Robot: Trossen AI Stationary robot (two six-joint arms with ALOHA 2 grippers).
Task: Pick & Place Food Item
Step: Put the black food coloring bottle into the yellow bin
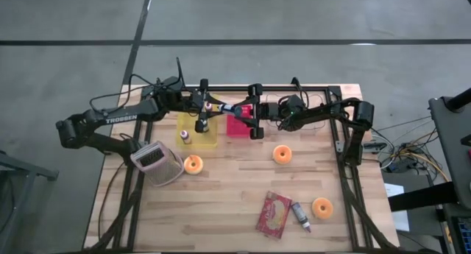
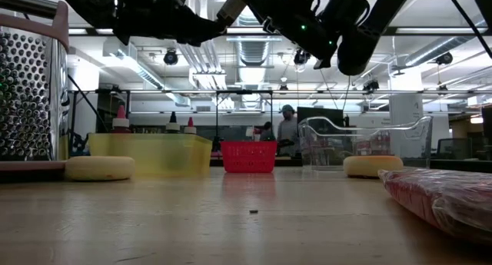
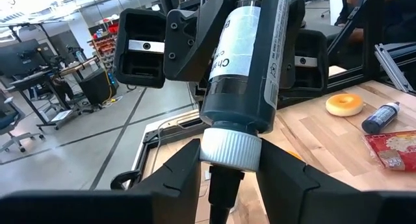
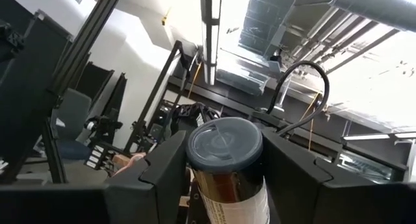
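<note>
A dark bottle (image 3: pixel 250 62) with a white label and a white screw cap hangs in the air over the back of the table, between my two arms. In the high view the bottle (image 1: pixel 229 107) lies roughly level above the gap between a yellow bin and a red basket. My left gripper (image 3: pixel 229 178) is shut on its cap end. My right gripper (image 4: pixel 224 178) is shut on its other end, with the round dark base (image 4: pixel 224 145) facing that wrist camera. My left gripper pinches the white cap (image 3: pixel 229 151) between its two fingers (image 3: pixel 174 180), coming at the bottle end-on along its length. The bottle is lifted clear of the table. My right gripper pinches the bottle's body just behind the base (image 4: pixel 227 185) between its two fingers (image 4: pixel 170 172), from the opposite end. The bottle sticks out past the fingertips.
Below the arms stand a yellow bin (image 1: pixel 208 141) holding small bottles and a red basket (image 1: pixel 237 127). Three orange donuts (image 1: pixel 193 164) (image 1: pixel 281 154) (image 1: pixel 321 207), a pink grater (image 1: pixel 156 163), a red packet (image 1: pixel 274 213) and a small dark bottle (image 1: pixel 302 216) lie on the near half.
</note>
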